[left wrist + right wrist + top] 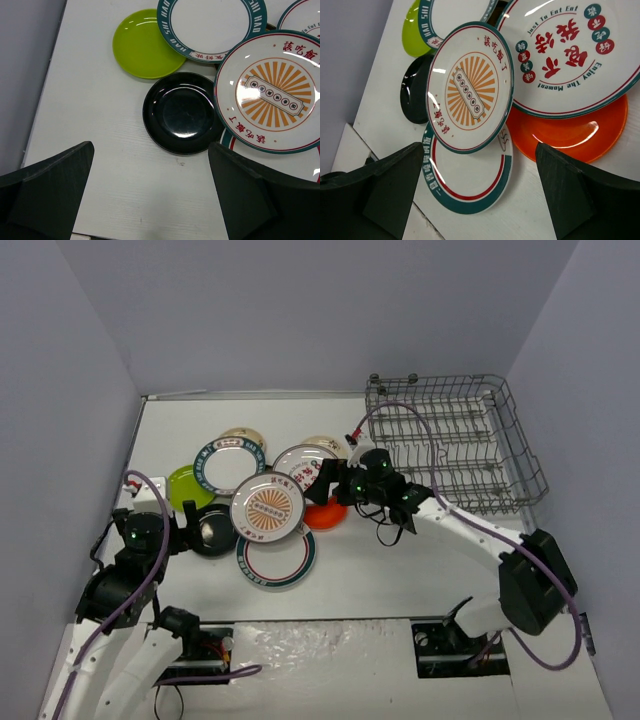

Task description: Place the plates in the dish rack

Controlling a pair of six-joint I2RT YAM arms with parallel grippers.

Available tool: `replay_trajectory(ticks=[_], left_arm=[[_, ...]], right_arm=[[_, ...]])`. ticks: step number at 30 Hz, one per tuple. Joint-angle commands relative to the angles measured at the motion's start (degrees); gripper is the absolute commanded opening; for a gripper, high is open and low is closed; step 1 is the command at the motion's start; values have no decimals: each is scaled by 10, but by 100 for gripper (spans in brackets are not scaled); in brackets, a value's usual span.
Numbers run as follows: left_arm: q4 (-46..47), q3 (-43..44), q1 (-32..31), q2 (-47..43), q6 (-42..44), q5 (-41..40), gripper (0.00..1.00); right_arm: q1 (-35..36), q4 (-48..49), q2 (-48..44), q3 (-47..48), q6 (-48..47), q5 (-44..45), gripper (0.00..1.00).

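Grey wire with no plate in it that I can see: the dish rack (490, 502) stands at the far right of the table (400, 570), so I judge the loading has not begun. Every plate is left to do.

The plates (267, 504) lie in one overlapping cluster on the left half to middle of the table, a small gap from the rack. I count about ten, though some are half hidden. The sunburst plate (470, 90) sits on top, overlapping the red-and-green-rimmed plate (470, 185) beneath it and the edge of the black plate (181, 112). The white plate with red characters (570, 55) rests over the orange plate (570, 132). The lime-green plate (145, 45) is tucked partly under the teal-rimmed plate (210, 22).

My right fingers (580, 190) are spread wide and hold nothing. They hang over the right side of the cluster, near where the orange plate meets the one above it. My left fingers (50, 190) are also wide and empty, above bare table just beside the black plate.

The top plates should probably come off first, since those beneath are pinned. The flat rims offer little to grip.
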Motion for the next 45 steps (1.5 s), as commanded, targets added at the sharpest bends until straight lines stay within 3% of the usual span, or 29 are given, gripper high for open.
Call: replay_trajectory(ticks=[1, 18, 33, 41, 45], left_arm=[[95, -26, -1, -14, -14, 5, 97], [115, -51, -1, -26, -10, -2, 97], [118, -52, -1, -25, -5, 7, 97], [119, -53, -1, -25, -4, 11, 97], [120, -52, -1, -25, -3, 13, 97]], right_arm=[[19, 148, 61, -8, 74, 36, 89], [55, 292, 204, -38, 163, 44, 68], [61, 379, 264, -31, 193, 22, 45], [61, 386, 258, -25, 190, 16, 8], [61, 344, 231, -5, 172, 12, 0]])
